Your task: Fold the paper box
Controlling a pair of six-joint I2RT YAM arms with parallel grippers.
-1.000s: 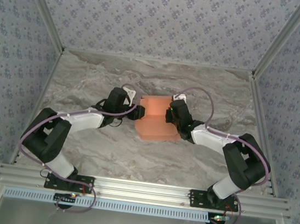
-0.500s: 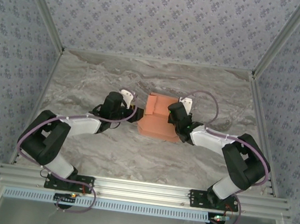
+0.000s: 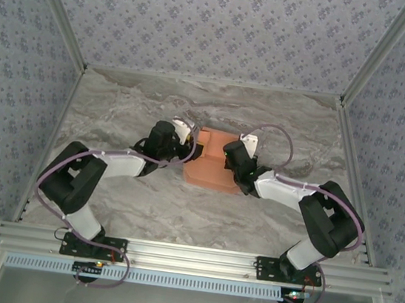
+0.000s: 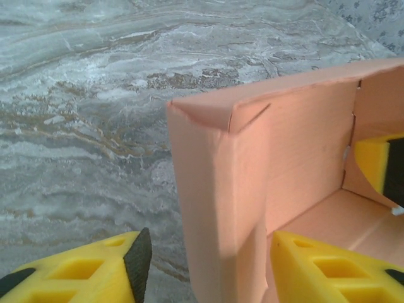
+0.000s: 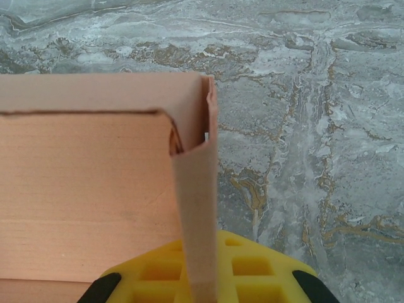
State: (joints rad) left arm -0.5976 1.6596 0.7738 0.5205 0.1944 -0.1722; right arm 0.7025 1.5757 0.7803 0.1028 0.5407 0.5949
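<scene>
Mid-fold, my right tool [image 5: 201, 268] pinched the right wall of the paper box [image 3: 211, 171] while my left tool [image 4: 208, 255] straddled its left wall, jaws apart; next, I judged, it should close there.

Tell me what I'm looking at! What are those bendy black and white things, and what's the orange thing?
Those are robot arms, the left arm and the right arm, bolted to the near edge of a marble table. Each ends in a gripper, a pincher with two yellow fingers. The wide picture looks down from above. The other two come from little cameras on the wrists, so you see the fingers up close. On the table sits an orange paper box, open on top, which the arms are meant to fold. The right gripper pinches one box wall. The left gripper is open, with one finger outside another wall and one inside.
</scene>
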